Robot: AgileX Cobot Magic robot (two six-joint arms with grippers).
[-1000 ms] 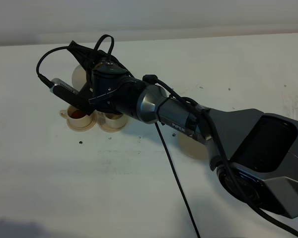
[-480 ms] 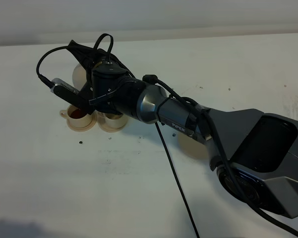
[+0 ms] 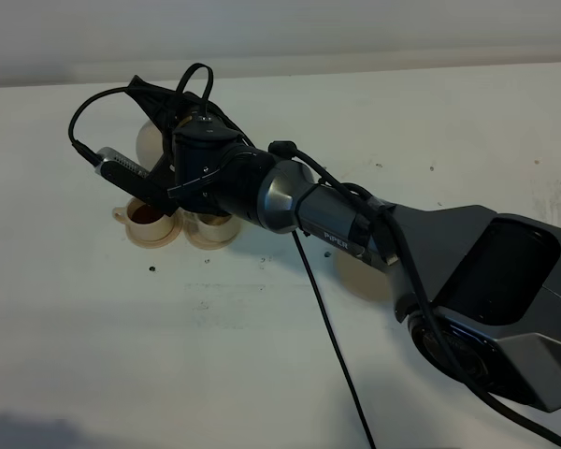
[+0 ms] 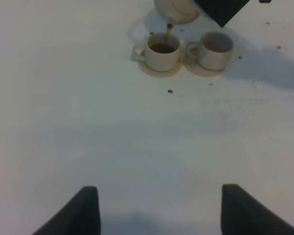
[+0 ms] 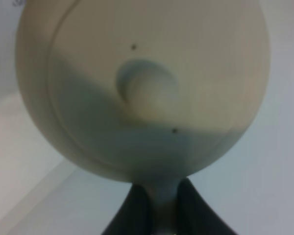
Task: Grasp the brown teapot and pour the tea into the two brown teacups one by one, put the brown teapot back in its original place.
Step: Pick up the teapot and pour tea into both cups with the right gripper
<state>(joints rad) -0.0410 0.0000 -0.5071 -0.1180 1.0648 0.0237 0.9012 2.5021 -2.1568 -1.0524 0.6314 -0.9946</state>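
- over the far left part of the table (image 3: 215,374), my right arm (image 3: 337,220) reaches across from the right of the high view, and a black cable (image 3: 334,346) hangs off it down to the table.
- my right jaws are clamped on the loop handle of the brown teapot (image 4: 176,10); in the right wrist view my 2 dark fingers (image 5: 133,213) pinch the pale handle between them.
- i hold the brown teapot off the table, tipped spout-down, and its lid with the round knob (image 5: 147,93) fills the right wrist view.
- a thin brown stream of tea (image 4: 169,29) runs from the spout into the first teacup (image 4: 162,49), which stands right below the spout and shows dark tea inside.
- the second teacup (image 4: 215,48) stands just beside the first teacup, on the side nearer my arm; its inside shows pale.
- each teacup sits upright on its own small round saucer (image 4: 157,71); the 2 saucers lie edge to edge.
- the first teacup's little handle points to the left of the high view.
- the wide saucer (image 3: 360,279) lies flat on the table, well apart from the cups toward the right of the high view, partly hidden under my right arm.
- my left jaws stand apart: the 2 dark fingertips (image 4: 83,210) show only table between them, well back from the cups.
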